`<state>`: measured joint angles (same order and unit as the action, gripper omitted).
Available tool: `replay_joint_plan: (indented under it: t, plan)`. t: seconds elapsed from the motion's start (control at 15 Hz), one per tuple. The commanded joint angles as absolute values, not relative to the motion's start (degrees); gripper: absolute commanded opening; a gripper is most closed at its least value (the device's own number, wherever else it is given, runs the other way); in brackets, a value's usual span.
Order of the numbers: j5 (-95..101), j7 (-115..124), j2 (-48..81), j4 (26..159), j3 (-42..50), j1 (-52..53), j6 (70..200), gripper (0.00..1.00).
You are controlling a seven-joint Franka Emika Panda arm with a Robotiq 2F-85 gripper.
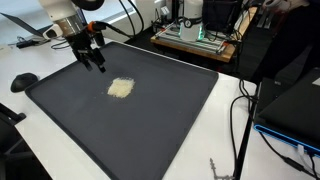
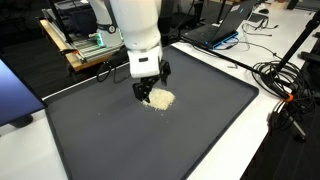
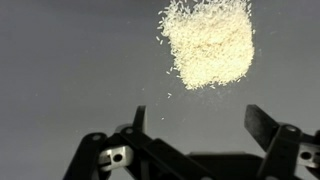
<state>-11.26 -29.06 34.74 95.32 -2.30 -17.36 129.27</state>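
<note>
In an exterior view, the gripper (image 1: pixel 97 62) was seen above a dark mat (image 1: pixel 160 125) laid on the desk (image 1: pixel 226 135), its jaws spread wide and nothing held. A pile of pale grains (image 1: pixel 121 88) lay on the mat near the gripper, apart from its fingertips. In an exterior view, the gripper (image 2: pixel 147 92) was shown low, just beside the pile (image 2: pixel 161 99). In the wrist view, the pile (image 3: pixel 208 42) was seen ahead of the gripper (image 3: pixel 197 125), untouched.
</note>
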Motion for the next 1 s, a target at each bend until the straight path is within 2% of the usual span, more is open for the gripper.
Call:
replay_joint_plan:
  t: [0.0,0.53,0.93]
  plan:
    - [-18.86,-35.05,26.48,109.34,-5.15,-21.44,139.09,1.0]
    - [-35.86,-46.32,15.98,126.99,-7.73,-23.42,151.24,1.0]
    - [-50.57,-50.34,10.62,135.9,-8.89,-23.37,155.19,1.0]
